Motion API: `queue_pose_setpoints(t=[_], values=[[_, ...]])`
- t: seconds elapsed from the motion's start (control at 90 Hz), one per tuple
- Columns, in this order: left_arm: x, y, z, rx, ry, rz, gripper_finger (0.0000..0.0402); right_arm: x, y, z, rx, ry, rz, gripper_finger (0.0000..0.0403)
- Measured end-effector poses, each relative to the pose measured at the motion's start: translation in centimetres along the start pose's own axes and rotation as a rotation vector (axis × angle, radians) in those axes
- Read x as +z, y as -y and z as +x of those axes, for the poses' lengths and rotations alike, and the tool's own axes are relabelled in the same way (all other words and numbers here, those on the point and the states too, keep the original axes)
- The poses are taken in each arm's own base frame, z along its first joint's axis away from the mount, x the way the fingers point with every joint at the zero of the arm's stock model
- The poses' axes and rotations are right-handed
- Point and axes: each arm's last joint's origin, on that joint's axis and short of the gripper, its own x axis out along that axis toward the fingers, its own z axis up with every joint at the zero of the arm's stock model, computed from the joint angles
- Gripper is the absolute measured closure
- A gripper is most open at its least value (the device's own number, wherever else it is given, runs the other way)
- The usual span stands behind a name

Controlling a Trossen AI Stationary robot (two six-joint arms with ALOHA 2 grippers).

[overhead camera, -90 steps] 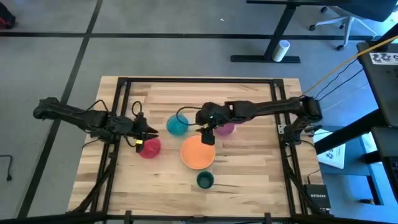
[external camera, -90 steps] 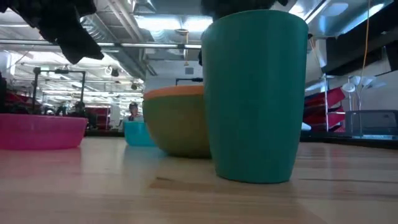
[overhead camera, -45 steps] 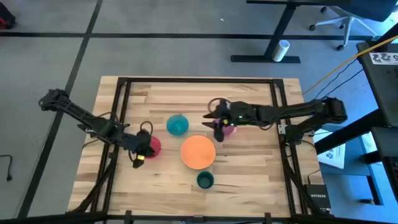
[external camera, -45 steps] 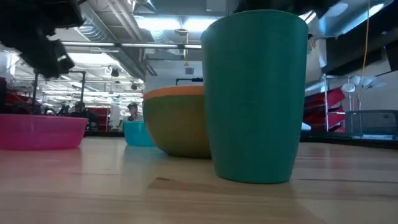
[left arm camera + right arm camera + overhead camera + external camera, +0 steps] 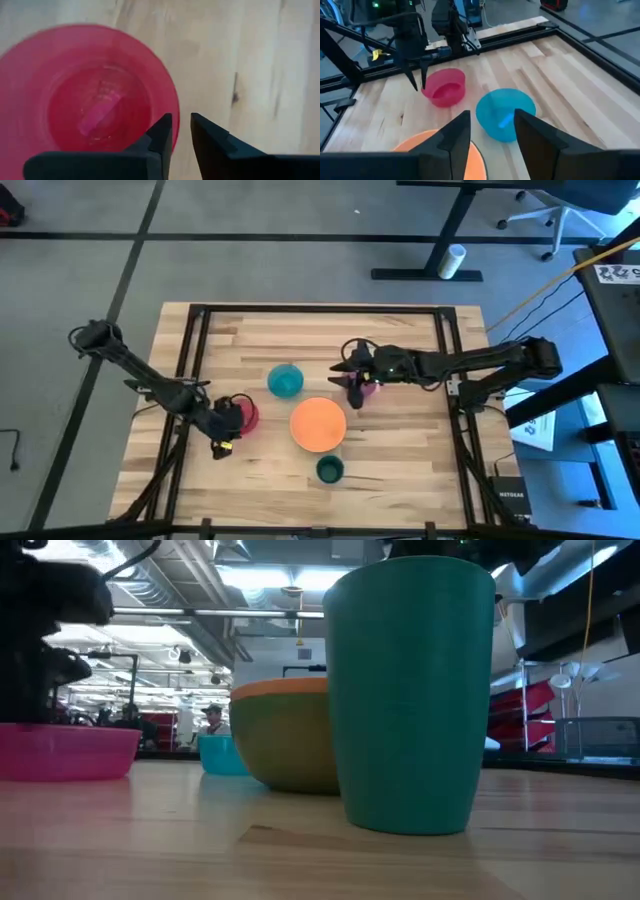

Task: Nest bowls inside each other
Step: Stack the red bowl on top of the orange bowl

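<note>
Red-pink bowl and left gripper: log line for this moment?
left gripper open at red-pink bowl rim | right gripper open, above table | no bowl held

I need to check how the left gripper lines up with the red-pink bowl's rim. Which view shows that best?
The left wrist view: left gripper straddles the red-pink bowl rim. The right wrist shows it farther off; the high view shows it small; the low view shows only the bowl's side.

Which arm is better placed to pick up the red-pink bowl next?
Left, probably. The left gripper hangs right at the red-pink bowl, its fingers at the rim. The right gripper is across the table by the purple bowl.
</note>
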Motion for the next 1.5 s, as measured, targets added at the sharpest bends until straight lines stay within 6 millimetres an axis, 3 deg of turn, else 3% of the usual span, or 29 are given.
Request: queue_pose_setpoints(t=[0.389,0.756,1.189,1.5], values=[[-0.2,0.1,1.9,0.108,-0.048,0.019,0.0397,-0.1,0.1,0.0,-0.018,-0.009,-0.001,0.0265],[1.7,1.3,0.0,0.124,-0.018,0.073,0.0401,-2.3,0.8,0.0,-0.104,-0.103,0.012,0.0265],[8.4,2.8,-3.2,0.109,0.144,0.237,0.0401,-6.4,1.9,-0.1,-0.137,-0.076,0.091,0.0265],[14.3,4.6,-2.0,0.117,0.144,0.432,0.0401,-6.7,2.4,-0.4,-0.234,-0.098,0.054,0.0265]])
